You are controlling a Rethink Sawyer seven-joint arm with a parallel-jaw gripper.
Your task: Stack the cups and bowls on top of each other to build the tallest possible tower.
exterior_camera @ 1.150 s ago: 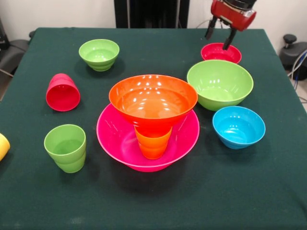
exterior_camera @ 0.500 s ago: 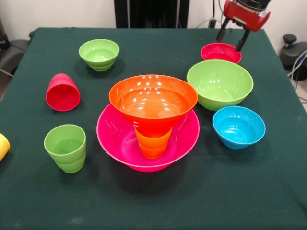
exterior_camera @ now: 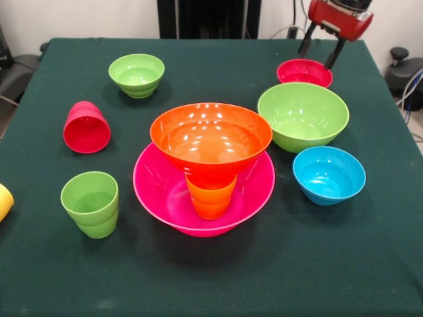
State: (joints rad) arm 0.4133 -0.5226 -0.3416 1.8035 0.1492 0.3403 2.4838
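The tower stands mid-table: a very large pink bowl [exterior_camera: 158, 191] holds an upright orange cup [exterior_camera: 211, 196], and a large orange bowl [exterior_camera: 211, 137] rests on that cup. My gripper [exterior_camera: 320, 54] hangs open and empty just above the far right rim of the small red bowl [exterior_camera: 305, 72]. Below that are the large green bowl [exterior_camera: 303, 115] and the small blue bowl [exterior_camera: 328, 174]. A small green bowl [exterior_camera: 137, 74] sits far left. The red cup [exterior_camera: 86, 127] lies on its side, the green cup [exterior_camera: 90, 203] stands upright, and the yellow cup [exterior_camera: 4, 201] is cut off at the left edge.
A dark green cloth [exterior_camera: 218, 277] covers the table. A black chair part [exterior_camera: 16, 72] shows past the left edge, and a dark round object with cables [exterior_camera: 404, 76] sits past the right edge.
My gripper shifted right from over the small red bowl to above its far right edge. The bowls and cups have not moved.
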